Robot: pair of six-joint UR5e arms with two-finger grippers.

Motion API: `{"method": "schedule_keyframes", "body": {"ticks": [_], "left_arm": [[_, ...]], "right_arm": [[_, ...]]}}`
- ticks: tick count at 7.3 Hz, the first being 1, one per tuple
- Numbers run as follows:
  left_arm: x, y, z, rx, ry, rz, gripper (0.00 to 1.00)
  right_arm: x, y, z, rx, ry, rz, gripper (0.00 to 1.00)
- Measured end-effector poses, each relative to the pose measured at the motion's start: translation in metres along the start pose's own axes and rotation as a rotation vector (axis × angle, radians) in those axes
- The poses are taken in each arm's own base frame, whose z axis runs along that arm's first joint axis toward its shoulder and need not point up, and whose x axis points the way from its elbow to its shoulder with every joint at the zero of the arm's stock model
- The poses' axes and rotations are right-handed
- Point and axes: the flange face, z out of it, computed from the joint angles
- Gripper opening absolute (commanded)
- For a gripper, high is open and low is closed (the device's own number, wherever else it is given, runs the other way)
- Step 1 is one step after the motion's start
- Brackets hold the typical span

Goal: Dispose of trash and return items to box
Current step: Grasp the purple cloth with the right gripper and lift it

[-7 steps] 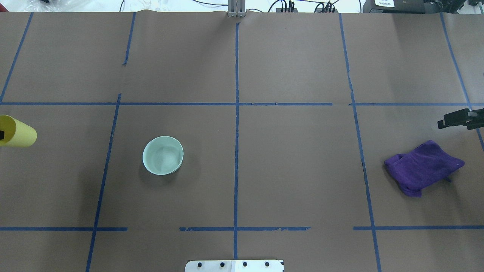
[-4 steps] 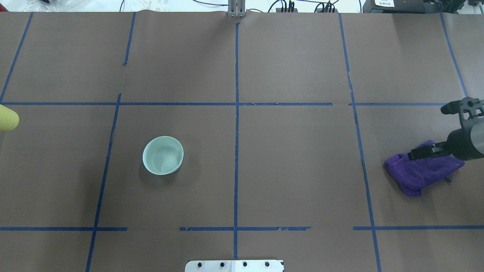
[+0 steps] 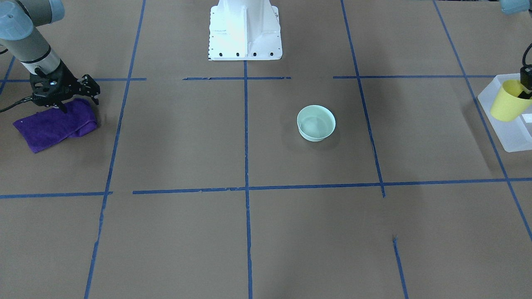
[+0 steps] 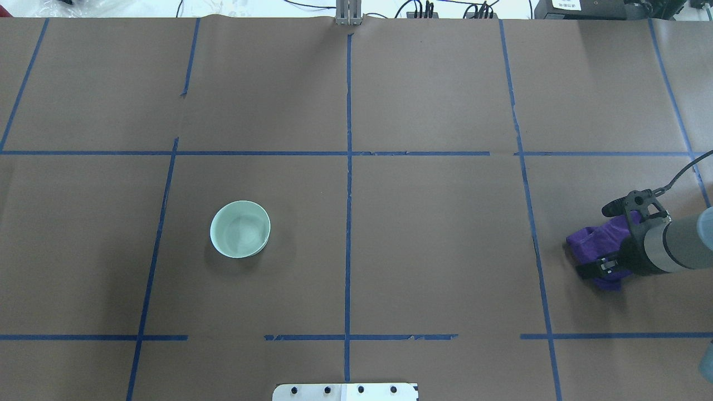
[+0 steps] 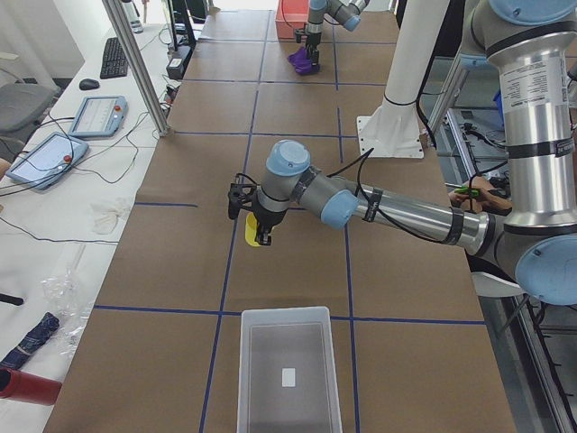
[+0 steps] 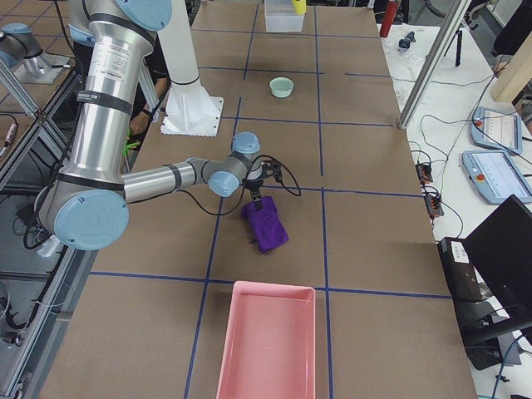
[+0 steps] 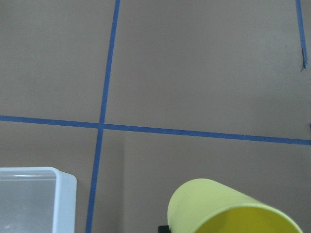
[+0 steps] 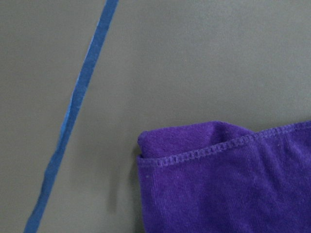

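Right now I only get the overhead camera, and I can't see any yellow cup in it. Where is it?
Observer: Off your view's left edge. The left gripper holds the yellow cup up in the air.
Operator: Is it in the box?
Observer: No. In the left side view it hangs over the table and looks short of the box.
Operator: Is the purple cloth grabbed?
Observer: Not that I can see. The front view shows the purple cloth lying on the table, with the open right gripper at its robot-side edge.
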Motion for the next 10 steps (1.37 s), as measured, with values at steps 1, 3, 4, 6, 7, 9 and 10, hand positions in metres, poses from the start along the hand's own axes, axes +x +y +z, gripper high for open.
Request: {"method": "schedule_keyframes", "body": {"ticks": [1,3,4,6,7,9,10], "left_arm": [[-0.022,-0.005,-0.005,0.008,-0.022,0.034,0.0],[-0.071,-0.012,0.001,-0.002,-0.062,0.128,0.0],[-0.092,-0.015,0.004,-0.005,-0.077,0.16,0.0],[-0.125,-0.016,0.008,-0.012,-0.096,0.193,0.0],[-0.141,-0.017,0.013,-0.022,-0.104,0.205,0.0],[-0.172,-0.012,0.033,-0.05,-0.116,0.233,0.0],[-0.186,-0.008,0.043,-0.049,-0.122,0.244,0.0]], "right_arm": [[0.002,0.003,0.007,-0.009,0.011,-0.005,1.0],[0.011,0.003,0.013,-0.016,0.028,-0.027,0.25],[0.016,0.002,0.013,-0.014,0.034,-0.03,0.0],[0.023,-0.001,0.009,-0.004,0.04,-0.028,0.0],[0.028,-0.002,0.006,0.002,0.044,-0.025,0.0],[0.045,-0.007,-0.008,0.019,0.045,-0.011,0.0],[0.055,-0.01,-0.021,0.027,0.031,0.0,0.0]]}}
